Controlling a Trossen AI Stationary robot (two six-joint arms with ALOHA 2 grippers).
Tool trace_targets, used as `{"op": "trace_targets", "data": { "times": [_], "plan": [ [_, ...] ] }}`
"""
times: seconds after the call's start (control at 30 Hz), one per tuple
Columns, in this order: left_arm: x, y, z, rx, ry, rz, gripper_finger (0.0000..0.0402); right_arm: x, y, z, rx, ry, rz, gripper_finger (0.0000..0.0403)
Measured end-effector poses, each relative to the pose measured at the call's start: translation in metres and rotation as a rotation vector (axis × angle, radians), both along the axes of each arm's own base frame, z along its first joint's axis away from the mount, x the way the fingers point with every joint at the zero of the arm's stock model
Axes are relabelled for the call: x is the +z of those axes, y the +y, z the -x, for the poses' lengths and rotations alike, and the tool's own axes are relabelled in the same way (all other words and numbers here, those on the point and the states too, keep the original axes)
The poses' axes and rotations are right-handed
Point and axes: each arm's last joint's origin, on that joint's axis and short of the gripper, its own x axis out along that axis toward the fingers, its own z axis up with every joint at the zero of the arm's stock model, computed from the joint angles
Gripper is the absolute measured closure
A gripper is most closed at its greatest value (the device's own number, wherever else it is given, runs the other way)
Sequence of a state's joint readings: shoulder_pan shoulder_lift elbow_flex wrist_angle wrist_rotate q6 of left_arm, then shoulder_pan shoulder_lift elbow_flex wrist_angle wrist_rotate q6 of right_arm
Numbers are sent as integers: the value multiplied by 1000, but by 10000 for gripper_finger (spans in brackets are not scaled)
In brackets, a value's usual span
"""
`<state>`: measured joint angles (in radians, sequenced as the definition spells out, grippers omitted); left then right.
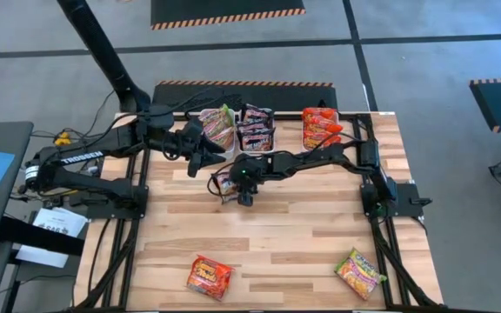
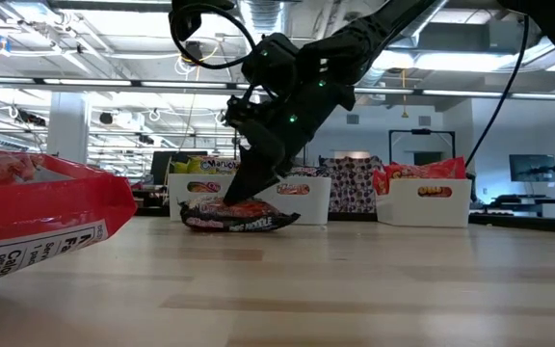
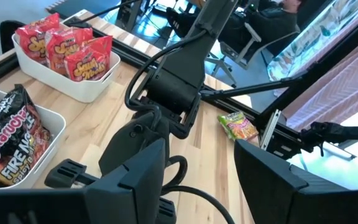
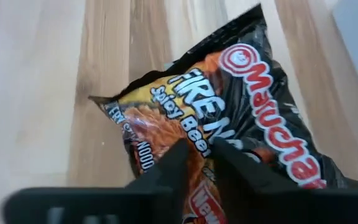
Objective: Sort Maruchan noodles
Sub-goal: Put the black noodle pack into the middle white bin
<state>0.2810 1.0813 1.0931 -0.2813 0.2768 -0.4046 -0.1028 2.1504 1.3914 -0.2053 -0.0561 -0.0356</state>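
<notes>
Step in hand: picking up a stray dark packet for sorting. The right gripper (image 1: 243, 184) was down on the dark packet (image 2: 239, 216), which lay flat on the wooden table (image 1: 277, 243) just in front of the row of three white trays. In the right wrist view its fingers (image 4: 166, 165) pressed close together on the wrapper (image 4: 229, 124), pinching a fold of plastic; the packet had not left the table, so the grip looked begun rather than secure.

The left gripper (image 1: 200, 149) waited beside the left tray (image 1: 218, 128), fingers (image 3: 135, 174) spread and holding nothing.

Tray contents: green-yellow packets in the left tray, dark packets in the middle tray (image 1: 257, 129), red packets in the right tray (image 1: 322, 128). Unsorted: a red packet (image 1: 210, 276) and a green-yellow packet (image 1: 360, 272), both near the front edge of the table, well apart from the trays.

Judgement on next move: finish the pinch, lift straight up, check that the crinkly wrapper does not slip, then carry the packet the short way back to the middle tray, which matches its colour. That tray looked fairly full, so the release should be from above the pile.
</notes>
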Motion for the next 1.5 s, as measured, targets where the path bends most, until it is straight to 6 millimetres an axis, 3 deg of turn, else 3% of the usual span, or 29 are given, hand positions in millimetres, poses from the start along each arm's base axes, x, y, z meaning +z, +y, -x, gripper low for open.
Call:
{"op": "trace_targets", "data": {
  "times": [0.23,0.37,0.7,0.93,1.2,1.5],
  "plan": [
    [0,0,0,0,0,1,220,-1,6,0,-22,3,-126,389],
    [0,0,0,-1,0,1,220,7,11,1,-44,7,-157,396],
    [0,0,0,-1,-1,1,220,74,30,21,-101,18,-1,398],
    [1,0,0,-8,-5,-31,220,110,27,35,-201,-31,145,398],
    [1,0,0,-12,-8,-47,220,139,-4,47,-335,-100,319,398],
    [1,0,0,-9,-8,-48,220,135,-64,56,-365,-38,376,398]
  ]
}}
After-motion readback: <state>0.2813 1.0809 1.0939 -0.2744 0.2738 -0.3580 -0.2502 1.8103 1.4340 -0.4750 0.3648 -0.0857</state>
